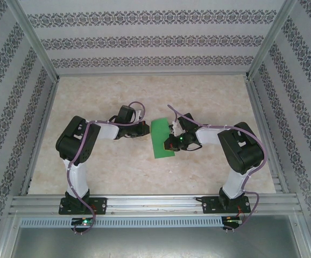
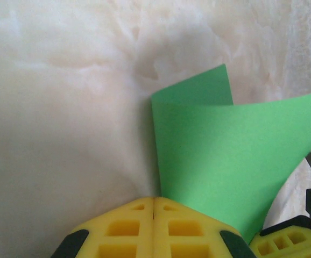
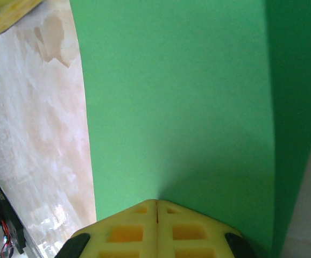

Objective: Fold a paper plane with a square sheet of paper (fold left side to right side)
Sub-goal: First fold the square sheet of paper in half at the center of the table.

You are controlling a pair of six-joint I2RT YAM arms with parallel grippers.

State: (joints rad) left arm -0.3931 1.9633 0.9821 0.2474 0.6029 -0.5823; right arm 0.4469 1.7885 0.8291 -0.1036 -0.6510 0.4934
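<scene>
Looking close, we see the left tool [image 2: 154,201] and right tool [image 3: 156,204] shut tight, each at the curled square sheet of paper [image 2: 220,156].

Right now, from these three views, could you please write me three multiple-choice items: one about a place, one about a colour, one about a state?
1. Where is the thin bright green square sheet of paper?
A. mid-table, between the left gripper and the right gripper
B. against the far wall
C. beside the left arm's base

2. What colour are the fingers of the left gripper?
A. red
B. blue
C. yellow

3. How does the sheet lie?
A. flat all over
B. partly lifted and curved
C. crumpled into a ball

Answers:
1 A: the top view shows it between both grippers.
2 C: the left wrist view shows yellow fingers.
3 B: the left wrist view shows it bending up off the pale marbled table.
</scene>
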